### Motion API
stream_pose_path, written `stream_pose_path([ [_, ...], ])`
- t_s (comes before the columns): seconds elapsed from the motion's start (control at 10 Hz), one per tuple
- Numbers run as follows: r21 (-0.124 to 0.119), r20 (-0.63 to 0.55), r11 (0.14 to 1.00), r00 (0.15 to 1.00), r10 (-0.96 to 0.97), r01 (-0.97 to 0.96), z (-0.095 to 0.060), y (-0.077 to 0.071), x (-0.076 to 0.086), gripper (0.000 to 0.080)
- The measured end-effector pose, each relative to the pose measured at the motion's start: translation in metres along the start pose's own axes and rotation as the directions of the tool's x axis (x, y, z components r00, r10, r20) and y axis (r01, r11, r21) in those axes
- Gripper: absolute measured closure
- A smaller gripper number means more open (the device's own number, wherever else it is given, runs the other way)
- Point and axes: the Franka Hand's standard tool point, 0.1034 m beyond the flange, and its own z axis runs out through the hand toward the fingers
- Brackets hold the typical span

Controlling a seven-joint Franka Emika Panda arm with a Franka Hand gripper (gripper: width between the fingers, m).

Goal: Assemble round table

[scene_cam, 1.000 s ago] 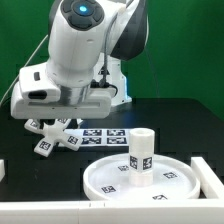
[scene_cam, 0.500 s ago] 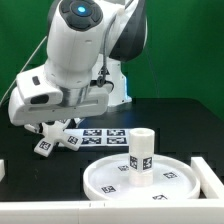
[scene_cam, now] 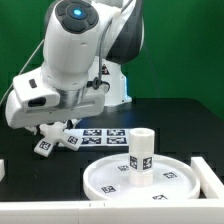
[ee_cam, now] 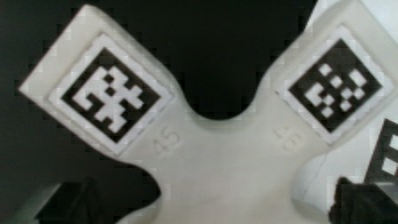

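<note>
Between the gripper's [ee_cam: 217, 200] spread fingers [ee_cam: 370, 198] lies the hub of the base [ee_cam: 214, 150]. The fingers stand wide apart at either side, dark and blurred, and I cannot tell whether they touch it. Two of the base's arms fan away from the hub, each with a square tag. In the exterior view the base lies on the black table [scene_cam: 185, 125] under the robot's hand, which hides part of it and the fingertips too. Just beside the base, toward the exterior view's right, lies the marker board [scene_cam: 103, 134]. Nearer the camera and well apart from the base sits the disc [scene_cam: 103, 180], with the leg [scene_cam: 141, 150] standing upright inside its rim. A white block [scene_cam: 3, 168] is cut off at the exterior view's left edge.
</note>
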Motion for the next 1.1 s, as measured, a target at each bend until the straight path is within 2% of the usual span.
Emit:
stream_pose_path([
  [0.8,0.007,0.003,1.0,1.0,0.0,0.0,0.003,0.002,-0.002,0.015],
  [0.9,0.006,0.004,1.0,1.0,0.012,-0.012,0.003,-0.001,-0.001,0.015],
  [1.0,0.005,0.011,1.0,1.0,0.026,-0.026,0.005,-0.018,0.007,0.015],
  [1.1,0.007,0.006,1.0,1.0,0.026,-0.026,0.002,-0.025,0.013,0.015],
])
